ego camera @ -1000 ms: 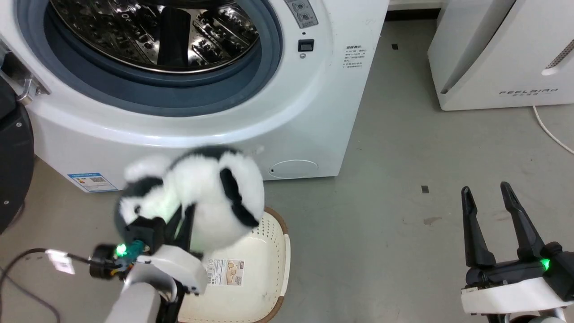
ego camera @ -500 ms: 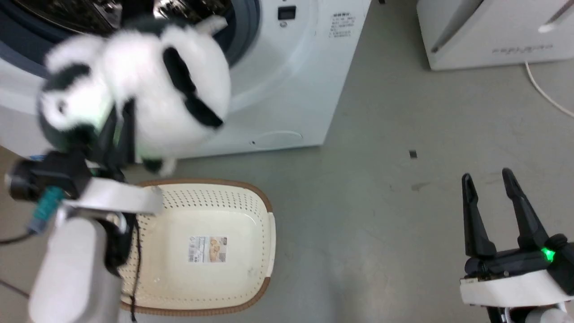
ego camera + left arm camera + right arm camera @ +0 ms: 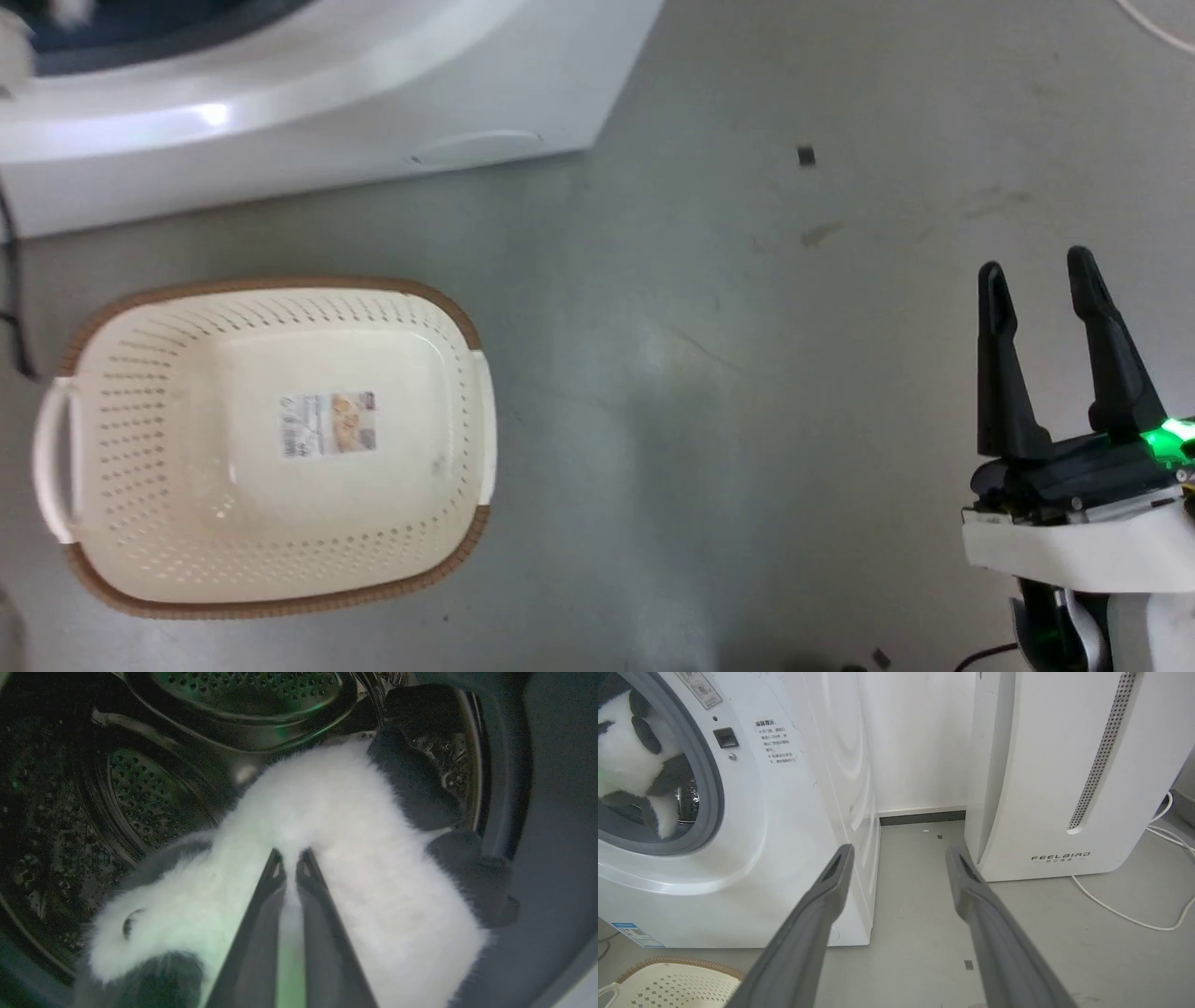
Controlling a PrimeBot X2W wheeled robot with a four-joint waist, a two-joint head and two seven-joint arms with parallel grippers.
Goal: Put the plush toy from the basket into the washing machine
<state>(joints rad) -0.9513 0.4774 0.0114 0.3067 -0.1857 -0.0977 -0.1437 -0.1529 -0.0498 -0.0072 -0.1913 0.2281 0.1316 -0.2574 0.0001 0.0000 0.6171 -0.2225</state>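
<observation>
Seen from the left wrist, the left gripper (image 3: 290,861) is clamped on the plush toy (image 3: 336,826) inside the washing machine (image 3: 140,788) drum. The head view instead shows the basket (image 3: 271,602) on the floor (image 3: 747,373) near the machine, a paper label (image 3: 329,425) on its bottom, and the right gripper (image 3: 1036,263), fingers apart, at right.

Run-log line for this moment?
left gripper: shut on fluffy black-and-white panda plush, inside washer's steel drum | right gripper: open | cream perforated basket: empty
</observation>
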